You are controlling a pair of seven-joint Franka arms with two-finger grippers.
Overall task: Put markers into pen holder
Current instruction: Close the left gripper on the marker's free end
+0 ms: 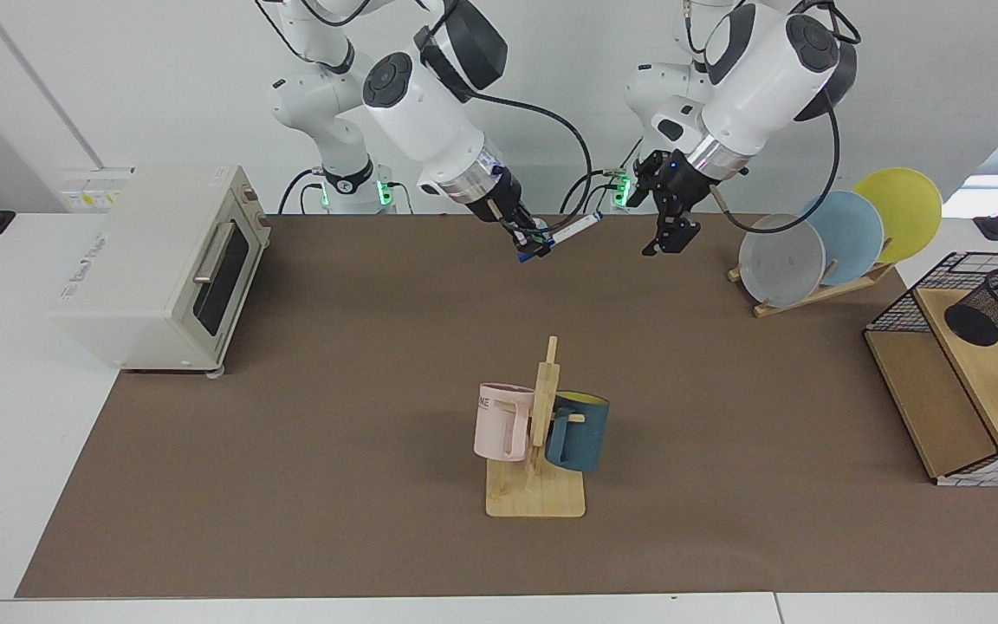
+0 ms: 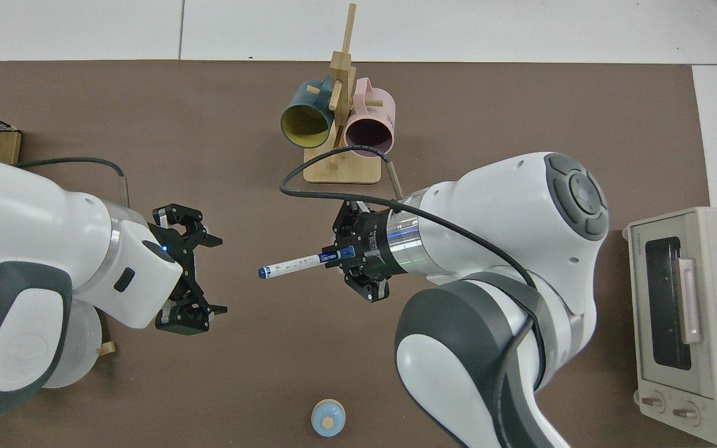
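Brown matting (image 1: 334, 451) covers most of the table, and everything below sits on it, above it or at its border. Largest are the two arms, both reaching in from the 12 o'clock edge in the facing view. Next in bulk, a cream toaster oven (image 1: 161, 269) stands at 9 o'clock on the mat's border. At 3 o'clock a black wire basket frame (image 1: 941, 286) rests over a wooden shelf, and the pen holder (image 1: 997, 305), a black mesh cup, stands tilted on that shelf, well apart from both grippers. Toward 1 o'clock a wooden rack carries three plates (image 1: 845, 236) on edge: grey, pale blue, yellow. Near 6 o'clock of the mat's middle a wooden mug stand (image 1: 538, 485) bears a pink mug (image 1: 503, 420) and a dark blue mug (image 1: 579, 431), one on each side of its post.

Up at 12 o'clock, the right gripper (image 1: 532, 245) (image 2: 341, 255) hangs above the mat with its jaws closed on the capped end of the marker (image 1: 573, 232) (image 2: 290, 266); the white barrel juts out nearly level toward the left gripper (image 1: 668, 227) (image 2: 200, 274). That gripper hovers just beside the marker's free blue tip without touching it, jaws spread wide. Smallest, a little blue dome with a tan knob (image 2: 328, 418) lies by the robots' edge; the facing view hides most of it behind the right gripper.
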